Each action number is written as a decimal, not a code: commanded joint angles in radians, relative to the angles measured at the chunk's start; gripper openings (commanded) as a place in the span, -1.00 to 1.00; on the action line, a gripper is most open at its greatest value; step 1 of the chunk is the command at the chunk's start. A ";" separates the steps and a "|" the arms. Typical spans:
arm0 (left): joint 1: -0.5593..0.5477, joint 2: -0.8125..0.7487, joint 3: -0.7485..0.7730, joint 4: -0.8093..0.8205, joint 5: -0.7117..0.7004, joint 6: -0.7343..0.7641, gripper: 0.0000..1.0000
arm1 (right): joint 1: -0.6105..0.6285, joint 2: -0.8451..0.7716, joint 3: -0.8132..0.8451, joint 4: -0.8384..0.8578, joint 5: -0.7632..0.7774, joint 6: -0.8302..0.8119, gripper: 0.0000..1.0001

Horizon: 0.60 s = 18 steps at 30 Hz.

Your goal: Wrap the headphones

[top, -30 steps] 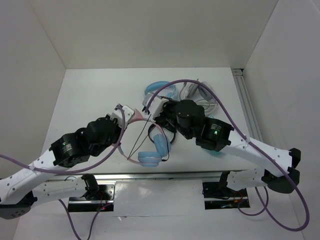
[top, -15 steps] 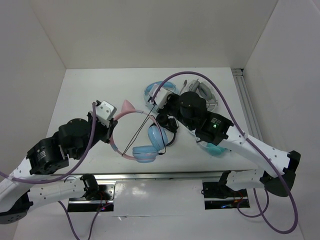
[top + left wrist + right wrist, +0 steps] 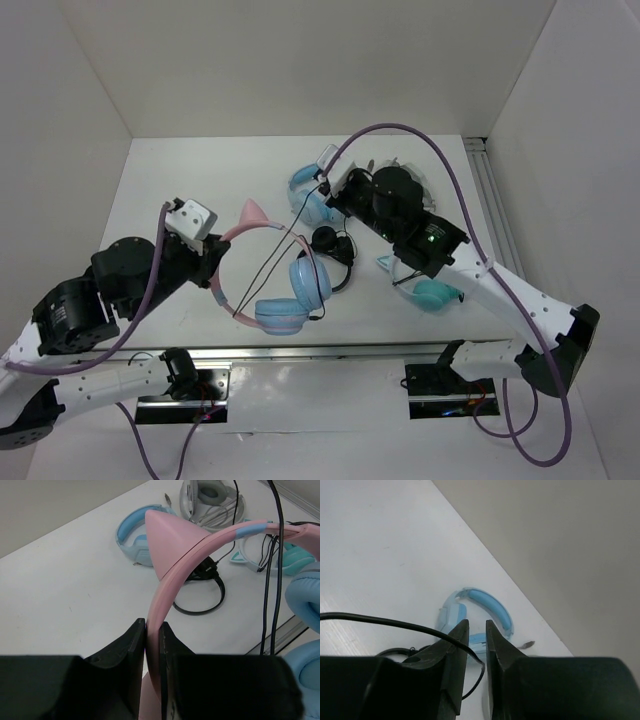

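Note:
The headphones (image 3: 296, 281), with a pink headband, a cat ear (image 3: 255, 213) and light blue cups, hang above the table's middle. My left gripper (image 3: 216, 263) is shut on the headband (image 3: 172, 587), just below the cat ear (image 3: 170, 542). The thin black cable (image 3: 270, 270) runs taut from the cups up to my right gripper (image 3: 323, 190). In the right wrist view the cable (image 3: 370, 620) lies across the left finger and curls down into the gap. That gripper (image 3: 476, 625) stands slightly open, its jaws wider than the cable.
An all-light-blue pair (image 3: 303, 190) lies behind the right gripper. A grey-white pair (image 3: 212, 500) sits at the back right, a teal-and-white pair (image 3: 432, 292) at the right. A black coiled pair (image 3: 335, 246) lies mid-table. The table's near edge (image 3: 330, 348) is close.
My left arm pulled back to the left, carrying the headphones with it. The right gripper moved toward the back of the table and its jaws parted from shut.

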 commanded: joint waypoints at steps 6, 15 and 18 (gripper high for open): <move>-0.003 0.000 0.068 0.083 -0.012 -0.085 -1.00 | -0.067 0.020 -0.105 0.179 -0.182 0.146 -0.37; -0.003 0.029 0.140 0.062 -0.099 -0.137 -1.00 | -0.154 0.050 -0.228 0.345 -0.349 0.269 -0.25; -0.003 0.051 0.184 0.030 -0.110 -0.176 -1.00 | -0.164 0.073 -0.252 0.408 -0.388 0.309 -0.23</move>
